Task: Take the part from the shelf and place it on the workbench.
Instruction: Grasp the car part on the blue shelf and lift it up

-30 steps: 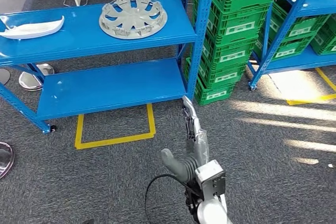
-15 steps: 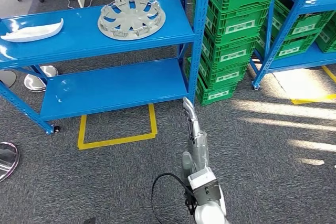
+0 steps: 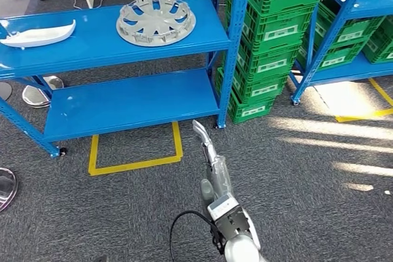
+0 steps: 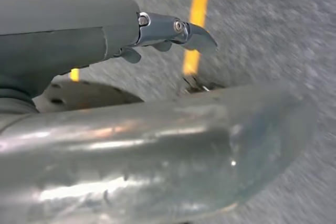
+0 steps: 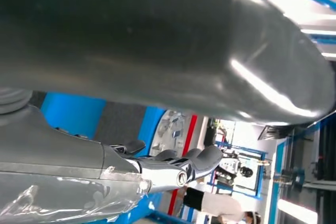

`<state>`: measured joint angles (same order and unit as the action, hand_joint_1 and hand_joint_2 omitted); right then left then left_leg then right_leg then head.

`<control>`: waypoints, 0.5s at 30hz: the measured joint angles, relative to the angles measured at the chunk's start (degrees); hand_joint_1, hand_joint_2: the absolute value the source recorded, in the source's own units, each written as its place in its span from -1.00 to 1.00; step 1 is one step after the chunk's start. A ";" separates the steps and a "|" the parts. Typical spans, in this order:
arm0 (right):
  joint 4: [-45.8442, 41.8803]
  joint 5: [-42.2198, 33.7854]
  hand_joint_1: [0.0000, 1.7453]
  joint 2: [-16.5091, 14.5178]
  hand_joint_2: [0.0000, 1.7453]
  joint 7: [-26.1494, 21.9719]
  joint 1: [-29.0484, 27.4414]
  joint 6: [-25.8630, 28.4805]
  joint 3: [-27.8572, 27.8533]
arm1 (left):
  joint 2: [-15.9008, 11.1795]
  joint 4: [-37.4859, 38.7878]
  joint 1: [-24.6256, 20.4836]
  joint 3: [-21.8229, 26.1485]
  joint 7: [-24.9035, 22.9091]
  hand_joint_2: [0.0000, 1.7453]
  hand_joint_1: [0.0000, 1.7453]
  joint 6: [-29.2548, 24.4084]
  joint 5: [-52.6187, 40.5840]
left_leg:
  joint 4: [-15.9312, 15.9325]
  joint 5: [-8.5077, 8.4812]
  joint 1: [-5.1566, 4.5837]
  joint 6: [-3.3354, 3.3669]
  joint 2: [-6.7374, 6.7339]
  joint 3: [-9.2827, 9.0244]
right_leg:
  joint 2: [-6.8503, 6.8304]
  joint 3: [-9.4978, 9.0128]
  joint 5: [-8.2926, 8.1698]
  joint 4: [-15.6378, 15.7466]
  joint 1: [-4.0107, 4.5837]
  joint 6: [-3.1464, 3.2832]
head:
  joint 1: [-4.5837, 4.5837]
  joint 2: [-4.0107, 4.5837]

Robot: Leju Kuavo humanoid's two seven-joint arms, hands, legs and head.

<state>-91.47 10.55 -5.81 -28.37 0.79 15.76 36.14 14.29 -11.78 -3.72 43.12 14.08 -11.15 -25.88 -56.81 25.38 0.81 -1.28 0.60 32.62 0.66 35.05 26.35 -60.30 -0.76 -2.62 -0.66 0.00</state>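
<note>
Right hand (image 3: 212, 162) reaches forward over the carpet toward the blue shelf (image 3: 139, 99), fingers straight and apart, holding nothing. Left hand (image 4: 118, 35) likewise lies flat, fingers extended, empty. On the shelf's top tier rests the grey wheel cover (image 3: 155, 20).

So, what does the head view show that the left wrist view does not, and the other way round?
Only the head view shows the blue shelf with the grey wheel cover and a white curved part on its top level, the green crates, and the right hand stretched forward, holding nothing. Only the left wrist view shows the left hand close up, fingers extended, with nothing visible in them. Both show grey carpet and yellow floor tape.
</note>
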 joint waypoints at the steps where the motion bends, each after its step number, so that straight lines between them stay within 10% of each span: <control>1: -0.01 0.16 -1.00 0.08 -1.00 -0.45 -0.04 -0.03 0.00 | -0.02 0.00 0.00 0.33 1.22 -1.00 -1.00 1.99 0.42 | 0.07 -0.08 0.04 0.35 -0.03 -0.03 | -0.10 1.11 1.46 -2.43 -0.01 -0.18 | -0.14 0.00; 5: -0.01 0.67 -1.00 0.46 -1.00 -1.37 -0.63 -0.02 -0.01 | -0.09 0.00 0.07 1.19 3.30 -1.00 -1.00 5.47 0.97 | 0.05 0.00 -0.26 0.86 -0.10 -0.09 | -0.22 7.07 6.42 -15.16 0.04 -0.24 | -0.44 0.00; 10: -0.09 0.84 -1.00 0.69 -1.00 -1.53 -0.81 0.00 -0.01 | -0.12 0.00 0.08 1.84 3.55 -1.00 -1.00 5.84 1.18 | -0.09 0.39 -0.51 0.22 0.03 -0.56 | -0.25 -0.36 -0.35 -0.62 0.19 0.44 | -0.44 0.00; 15: -0.16 0.86 -1.00 0.77 -1.00 -1.59 -0.89 0.00 -0.02 | -0.18 0.00 0.02 1.88 3.62 -1.00 -1.00 6.17 1.07 | -0.69 1.10 -0.38 -1.37 0.02 -0.21 | -0.04 -1.06 -0.79 1.20 0.29 1.85 | -0.26 0.00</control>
<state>-91.63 11.41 -5.04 -29.96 -0.10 15.76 36.12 14.11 -11.78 -3.69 45.00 17.69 -4.99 -24.81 -57.50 26.48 0.43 -2.65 0.61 32.40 0.62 33.99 25.56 -59.10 -0.47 -0.78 -0.92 0.00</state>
